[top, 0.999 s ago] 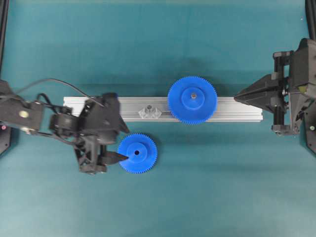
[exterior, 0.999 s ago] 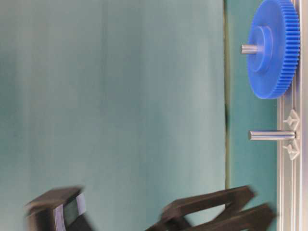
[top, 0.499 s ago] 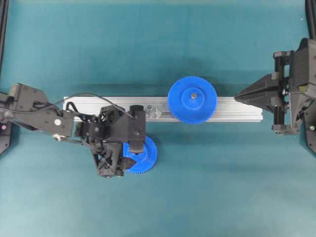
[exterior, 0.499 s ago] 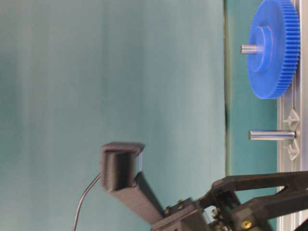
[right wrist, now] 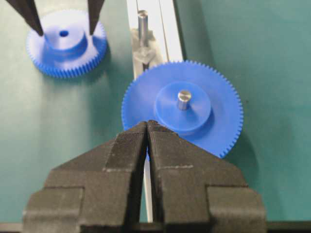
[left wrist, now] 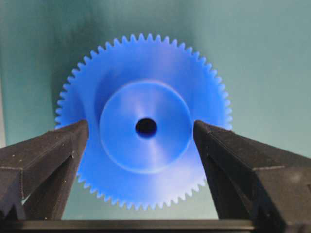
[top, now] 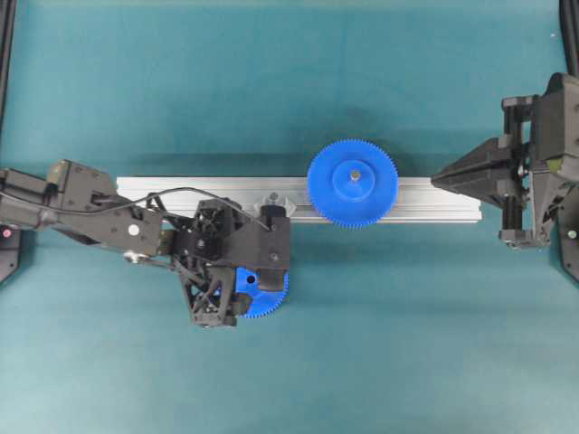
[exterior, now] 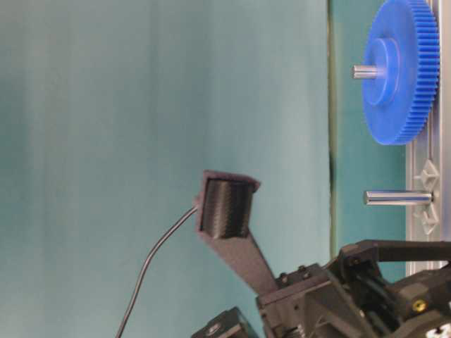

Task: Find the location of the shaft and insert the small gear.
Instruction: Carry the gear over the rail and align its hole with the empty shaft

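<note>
The small gear [left wrist: 165,109], blue with a raised hub, lies flat on the teal mat in front of the rail; the left arm covers most of the small gear [top: 268,298] from overhead. My left gripper [left wrist: 141,128] hangs open over it, one finger [left wrist: 73,141] on each side of the hub, with small gaps showing. The right wrist view shows the small gear [right wrist: 65,46] between those two dark tips. The shaft [right wrist: 142,24] stands bare on the rail; the shaft [exterior: 398,198] is also in the table-level view. My right gripper [right wrist: 147,124] is shut and empty at the rail's right end.
A larger blue gear [top: 352,183] sits on its own pin on the long aluminium rail [top: 434,203], just right of the bare pin. The left arm's body and cable [top: 99,212] lie across the rail's left part.
The left arm has swung right and come over the small gear, its open fingers now straddling the hub instead of pointing at it from the left. The right arm has not moved.
</note>
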`<state>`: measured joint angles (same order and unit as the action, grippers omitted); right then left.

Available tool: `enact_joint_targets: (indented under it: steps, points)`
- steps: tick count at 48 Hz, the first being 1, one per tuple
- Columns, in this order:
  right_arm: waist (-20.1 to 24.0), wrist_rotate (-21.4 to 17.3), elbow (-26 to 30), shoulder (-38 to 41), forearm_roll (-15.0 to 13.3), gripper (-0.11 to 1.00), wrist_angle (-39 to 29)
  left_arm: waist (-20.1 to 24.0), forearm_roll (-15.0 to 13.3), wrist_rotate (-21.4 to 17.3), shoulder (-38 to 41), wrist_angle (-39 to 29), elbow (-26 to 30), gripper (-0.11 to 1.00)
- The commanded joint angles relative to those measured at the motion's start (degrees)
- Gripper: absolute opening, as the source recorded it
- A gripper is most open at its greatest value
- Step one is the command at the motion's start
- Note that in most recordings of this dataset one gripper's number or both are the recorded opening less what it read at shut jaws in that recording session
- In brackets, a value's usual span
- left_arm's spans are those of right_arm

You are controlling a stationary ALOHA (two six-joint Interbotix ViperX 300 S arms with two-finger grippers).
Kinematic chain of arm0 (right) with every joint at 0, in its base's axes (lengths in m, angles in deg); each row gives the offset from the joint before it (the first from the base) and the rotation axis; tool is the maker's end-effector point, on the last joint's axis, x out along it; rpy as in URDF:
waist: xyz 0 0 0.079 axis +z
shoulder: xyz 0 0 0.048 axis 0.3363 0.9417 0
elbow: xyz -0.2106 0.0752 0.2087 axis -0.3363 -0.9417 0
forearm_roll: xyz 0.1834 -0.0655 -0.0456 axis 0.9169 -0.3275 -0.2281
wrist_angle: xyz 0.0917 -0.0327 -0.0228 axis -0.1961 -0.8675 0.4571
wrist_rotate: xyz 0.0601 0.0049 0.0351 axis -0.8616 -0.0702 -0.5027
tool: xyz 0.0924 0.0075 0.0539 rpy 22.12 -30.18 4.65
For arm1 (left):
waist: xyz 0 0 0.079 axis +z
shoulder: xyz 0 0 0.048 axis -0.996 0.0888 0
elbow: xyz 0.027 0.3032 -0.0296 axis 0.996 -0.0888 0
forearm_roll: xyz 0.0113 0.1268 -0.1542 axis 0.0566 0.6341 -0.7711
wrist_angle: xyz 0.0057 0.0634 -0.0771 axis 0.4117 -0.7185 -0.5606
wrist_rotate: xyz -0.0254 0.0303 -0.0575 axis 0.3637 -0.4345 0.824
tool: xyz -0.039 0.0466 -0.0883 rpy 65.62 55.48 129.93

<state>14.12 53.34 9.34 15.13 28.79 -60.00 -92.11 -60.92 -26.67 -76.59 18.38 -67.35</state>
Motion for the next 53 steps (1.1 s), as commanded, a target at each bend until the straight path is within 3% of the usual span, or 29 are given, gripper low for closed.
enact_joint_targets:
  steps: [1, 41, 47, 53]
  points:
    - [-0.18, -0.18, 0.44, -0.09, -0.09, 0.11, 0.26, -0.53, 0.26, -0.09, -0.09, 0.18, 1.58, 0.91]
    - [-0.18, -0.35, -0.88, -1.76, -0.09, 0.10, 0.70, -0.88, 0.18, -0.18, 2.02, -11.34, 4.92, 0.89]
    - [-0.18, -0.35, -1.14, -2.46, -0.09, 0.10, 0.70, -0.88, 0.18, -0.18, 2.20, -12.04, 5.62, 0.83]
    - [-0.18, -0.35, -1.41, -3.08, -0.09, 0.10, 0.70, -0.88, 0.18, -0.26, 2.11, -12.92, 6.33, 0.66]
